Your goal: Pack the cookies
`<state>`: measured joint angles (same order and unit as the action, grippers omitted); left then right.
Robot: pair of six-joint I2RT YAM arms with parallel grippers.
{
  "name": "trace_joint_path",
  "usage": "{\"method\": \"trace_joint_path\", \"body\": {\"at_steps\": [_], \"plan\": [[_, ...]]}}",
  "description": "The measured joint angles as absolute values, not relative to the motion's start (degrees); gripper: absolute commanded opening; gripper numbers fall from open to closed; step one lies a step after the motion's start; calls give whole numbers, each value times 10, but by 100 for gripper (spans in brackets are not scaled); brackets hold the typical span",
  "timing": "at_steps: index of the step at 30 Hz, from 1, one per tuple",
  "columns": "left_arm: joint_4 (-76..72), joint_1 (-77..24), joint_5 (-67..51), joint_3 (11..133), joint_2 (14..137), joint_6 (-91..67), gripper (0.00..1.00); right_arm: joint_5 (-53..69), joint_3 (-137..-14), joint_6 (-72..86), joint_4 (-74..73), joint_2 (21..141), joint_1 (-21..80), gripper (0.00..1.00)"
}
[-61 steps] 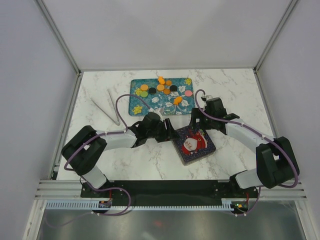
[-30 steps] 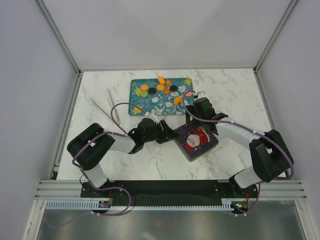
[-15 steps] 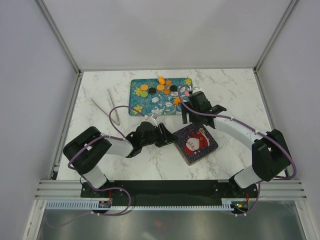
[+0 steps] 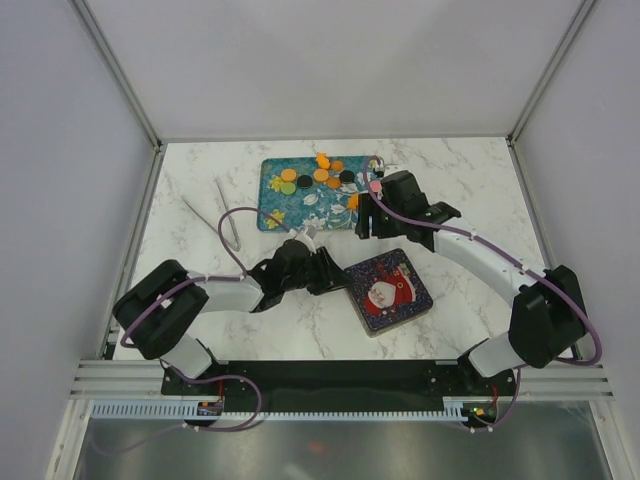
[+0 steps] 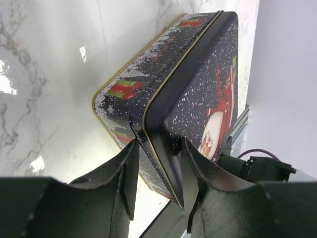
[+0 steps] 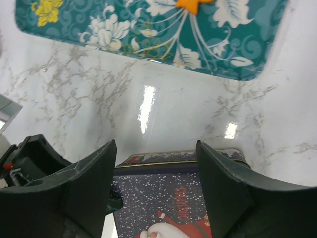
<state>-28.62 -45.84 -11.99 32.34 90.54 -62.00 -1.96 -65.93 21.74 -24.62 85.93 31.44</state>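
Observation:
The cookies (image 4: 322, 175), small orange, black, green and pink discs, lie on a teal flowered tray (image 4: 275, 215) at the back. A dark Christmas tin (image 4: 390, 292) with a Santa lid lies closed in front of it. My left gripper (image 4: 338, 274) is at the tin's left edge. In the left wrist view the left gripper (image 5: 156, 144) is partly open and closing, the tin's rim between its fingers. My right gripper (image 4: 363, 222) hangs open between tray and tin. The right wrist view shows the right gripper (image 6: 156, 148) empty over the tin's (image 6: 168, 198) far edge, with one orange cookie (image 6: 194, 4) at the top.
Metal tongs (image 4: 225, 215) lie on the marble table left of the tray. White walls and frame posts close the table in at the back and both sides. The tray's near edge (image 6: 148, 49) lies just beyond my right fingers.
My right gripper has risen off the tin and moved back toward the tray, its jaws a little narrower. My left jaws have closed in on the tin's edge. The tin shifted slightly.

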Motion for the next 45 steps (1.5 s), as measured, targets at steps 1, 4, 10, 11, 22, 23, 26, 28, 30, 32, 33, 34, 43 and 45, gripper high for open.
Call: {"method": "trace_joint_path", "body": {"at_steps": [1,4,10,11,22,23,26,28,30,32,33,34,43,45], "plan": [[-273,-458,-119,325,899,-615,18,-4,-653,224,-243,854,314,70],[-220,-457,-110,331,869,-597,24,35,-630,243,-227,838,314,62],[-112,-445,-100,365,794,-544,26,94,-606,279,-196,819,314,47],[-98,-443,-100,371,779,-537,23,102,-604,286,-189,817,314,40],[48,-418,-65,424,611,-486,13,202,-517,390,-52,809,319,0],[58,-415,-62,434,602,-482,13,207,-508,399,-38,810,322,0],[74,-412,-60,459,591,-470,12,223,-484,429,17,823,344,0],[77,-412,-60,463,590,-465,12,230,-473,445,57,836,358,0],[84,-412,-60,463,590,-462,12,234,-465,457,79,848,368,0],[95,-412,-60,463,591,-460,12,234,-462,466,91,857,375,0],[98,-412,-60,463,591,-459,11,235,-462,470,98,860,378,0],[102,-412,-60,463,591,-458,11,235,-462,473,103,861,380,0],[109,-411,-61,463,592,-454,11,229,-462,484,142,893,388,0],[109,-410,-61,463,594,-453,11,225,-462,485,149,916,388,0]]}}
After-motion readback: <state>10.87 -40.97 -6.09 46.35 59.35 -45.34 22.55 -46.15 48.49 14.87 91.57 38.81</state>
